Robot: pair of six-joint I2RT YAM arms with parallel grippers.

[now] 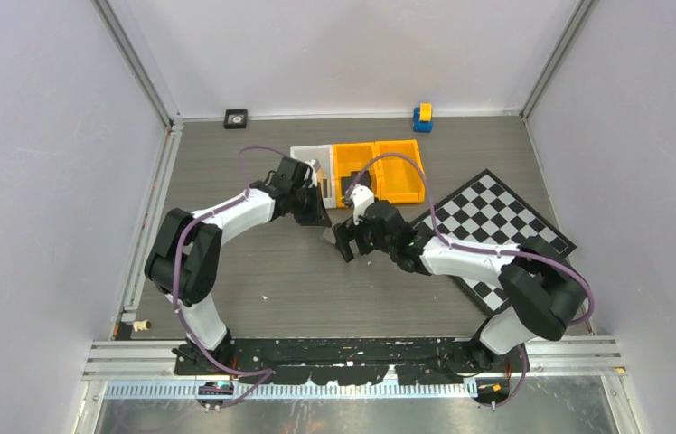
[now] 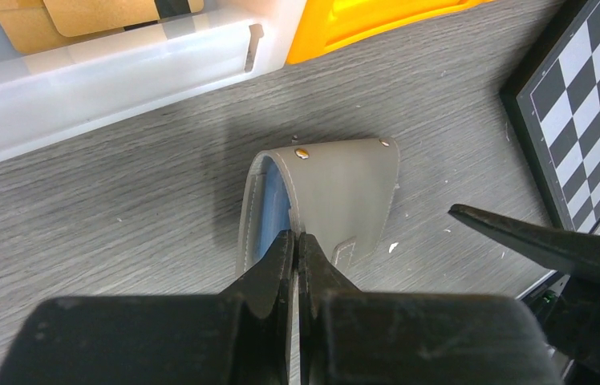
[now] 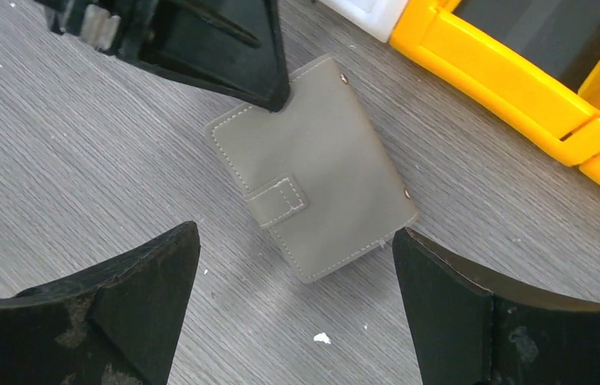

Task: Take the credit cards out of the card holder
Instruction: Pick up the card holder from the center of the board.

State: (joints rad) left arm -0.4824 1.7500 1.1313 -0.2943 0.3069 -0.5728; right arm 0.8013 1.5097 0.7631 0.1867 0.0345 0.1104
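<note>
left arm (image 1: 230, 212) and right arm (image 1: 465, 258): white links, black joints, looping purple cables (image 1: 260, 148); black wedge-shaped fingers (image 3: 120, 313), scuffed grey.

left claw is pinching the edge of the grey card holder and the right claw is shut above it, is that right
Not quite. The right claw is wide open, not shut, as the right wrist view shows. It does hang above the card holder. The rest holds: the left claw is pinching the card holder's edge.
</note>
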